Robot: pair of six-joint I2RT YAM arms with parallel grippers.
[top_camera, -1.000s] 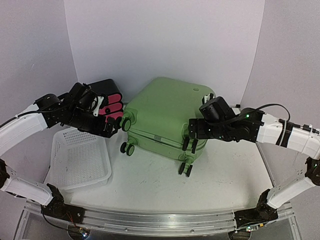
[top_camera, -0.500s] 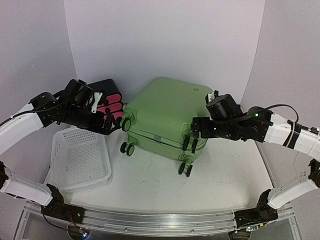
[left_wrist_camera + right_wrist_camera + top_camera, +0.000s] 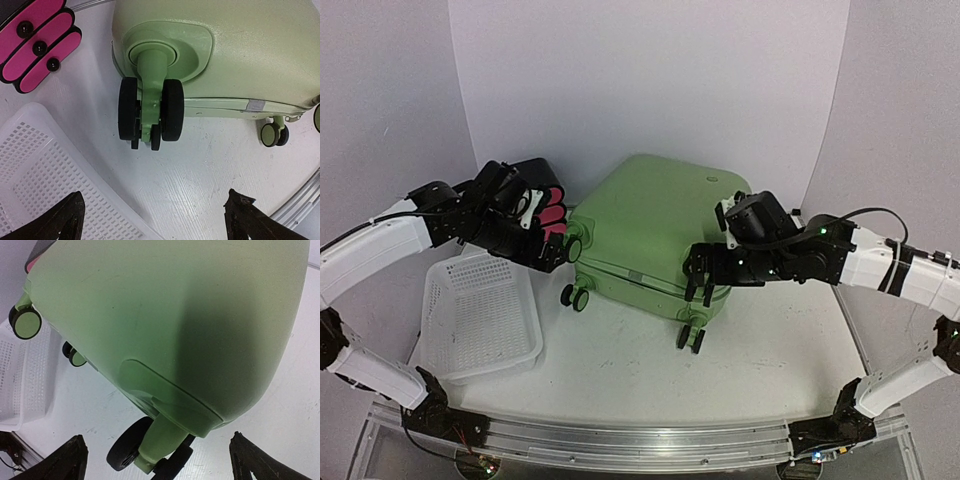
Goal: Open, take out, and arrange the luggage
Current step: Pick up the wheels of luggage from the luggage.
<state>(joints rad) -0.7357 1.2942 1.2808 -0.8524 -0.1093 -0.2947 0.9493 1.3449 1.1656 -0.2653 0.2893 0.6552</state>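
The light-green suitcase (image 3: 655, 220) lay flat and shut toward the back of the tabletop (image 3: 750, 375). Its wheeled end was turned to the near edge, and its zip seam ran along the side that faced the arms. To its left stood a small black drawer box (image 3: 532, 190) with pink fronts, close beside the case's rear left wheel (image 3: 573, 247). Nearer than that, a white perforated basket (image 3: 480, 320) sat on the tabletop, apart from the case.

The left claw (image 3: 548, 256) hung between the drawer box and the suitcase, just by that rear left wheel. Its wrist camera looked down on the black double caster. Both of its fingers (image 3: 65, 222) were spread wide at the bottom corners of that view, with nothing between them.

The right claw (image 3: 699, 287) hovered at the case's near right corner, above the right wheel (image 3: 131, 444) that showed under the rounded shell. Its fingers (image 3: 70, 460) were likewise parted wide and gripped nothing. I could not tell from any view whether either claw touched the shell.
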